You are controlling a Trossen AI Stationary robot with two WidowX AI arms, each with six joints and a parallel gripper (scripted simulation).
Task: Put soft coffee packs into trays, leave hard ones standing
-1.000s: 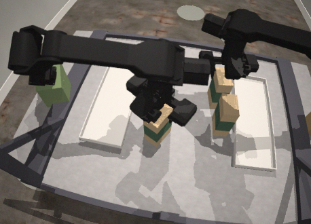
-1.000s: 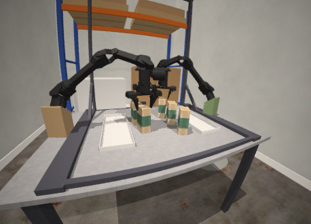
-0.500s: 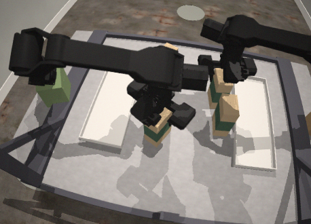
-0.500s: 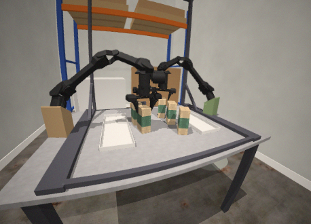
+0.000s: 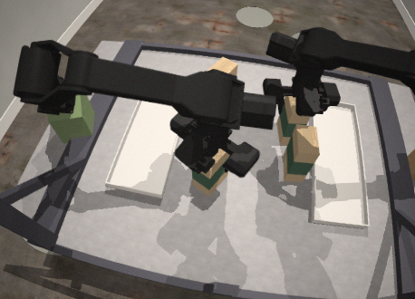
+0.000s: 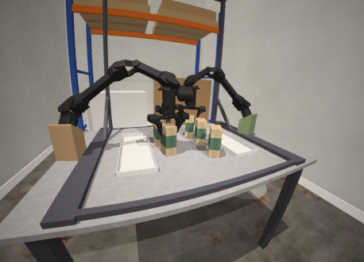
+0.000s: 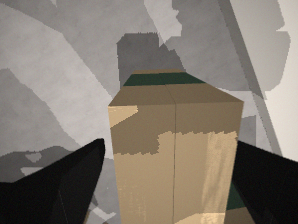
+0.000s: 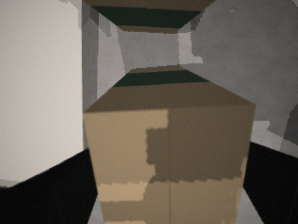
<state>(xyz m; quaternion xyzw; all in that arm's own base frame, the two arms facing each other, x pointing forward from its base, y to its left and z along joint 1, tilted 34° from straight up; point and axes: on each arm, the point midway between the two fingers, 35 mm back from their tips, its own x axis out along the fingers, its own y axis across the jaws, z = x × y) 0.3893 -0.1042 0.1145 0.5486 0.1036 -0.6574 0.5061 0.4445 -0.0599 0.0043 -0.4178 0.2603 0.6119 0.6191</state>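
Five tan coffee packs with green bands stand on the bench. My left gripper is open and straddles the top of the end pack of the row of three, also seen in the left wrist view, with a gap showing only on the left side. The far pack of that row stands free; the middle one is hidden under my arm. My right gripper is open and straddles one pack of the pair, also in the right wrist view. The other pack stands beside it.
A long white tray lies beside the row of three and another beside the pair. A green box and a tan box stand on the edge of the bench. A raised dark rim frames the bench.
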